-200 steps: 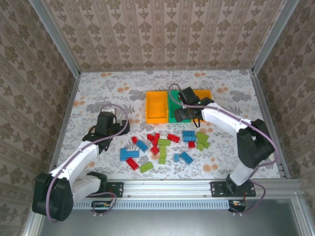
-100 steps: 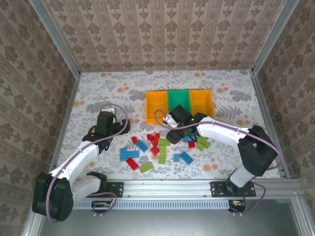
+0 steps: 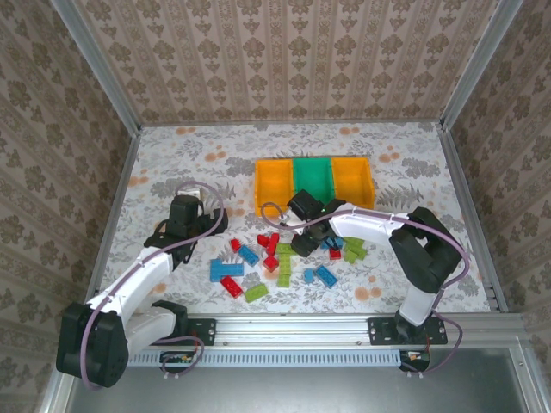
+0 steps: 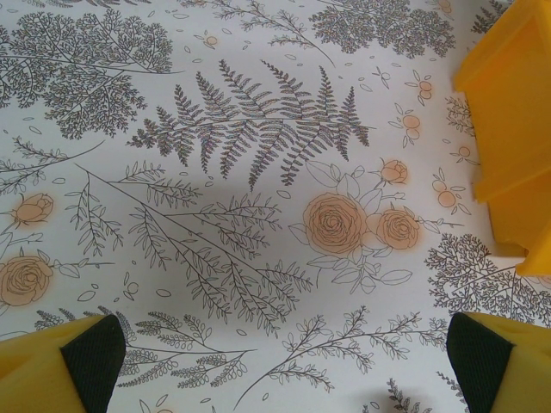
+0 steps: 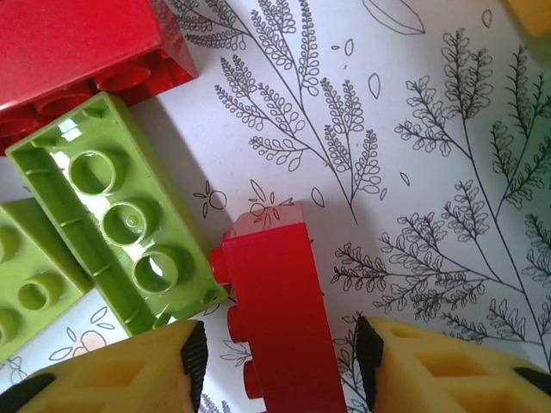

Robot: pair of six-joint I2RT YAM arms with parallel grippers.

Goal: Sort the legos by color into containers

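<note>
Flowery worktop (image 3: 172, 163) update: right fingers (image 5: 129, 370) had dropped from the bins (image 3: 258, 185) onto the pile (image 3: 258, 258), half-closed either side of a red brick (image 5: 280, 292) but not pinching yet, left fingers (image 4: 52, 370) spread wide, so red probably goes next.

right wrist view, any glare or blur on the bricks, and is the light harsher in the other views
Right wrist view: small glints on the upturned green brick, a soft shadow beside it, the red brick sharp. Left wrist view: tablecloth print sharp, a faint broad shadow mid-frame. Top external view: even light, soft shadows, no glare.
</note>
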